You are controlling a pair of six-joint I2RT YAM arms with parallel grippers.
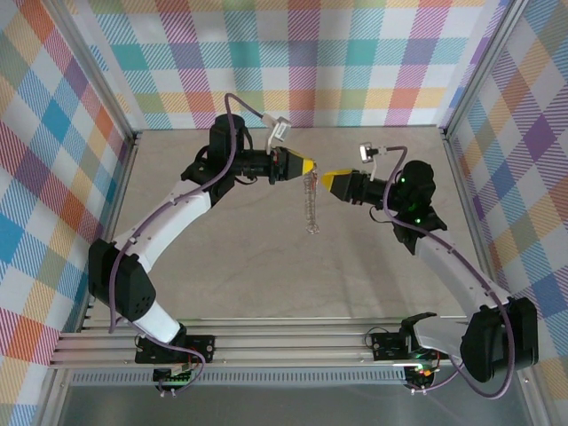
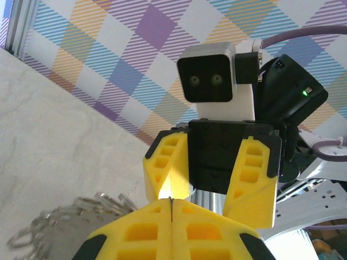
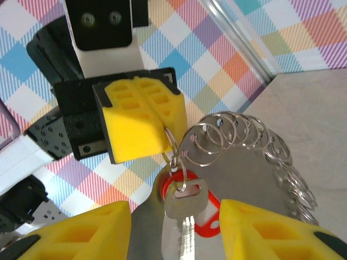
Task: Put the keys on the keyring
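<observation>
Left pincer [image 1: 308, 166] pinches shut on the large thin grey metal keyring [image 1: 310, 204], right pincer [image 1: 324, 180] gapes just beside the tiny red-headed silver key [image 3: 187, 201].

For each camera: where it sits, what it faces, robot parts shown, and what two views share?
Top external: above and behind the robot, looking down on both arms.
Left wrist: faces the open right pincer; own shut fingers below.
Right wrist: faces the left pincer clamping the keyring, key dangling; own open fingers below.
Shared: both wrist views show the keyring.
</observation>
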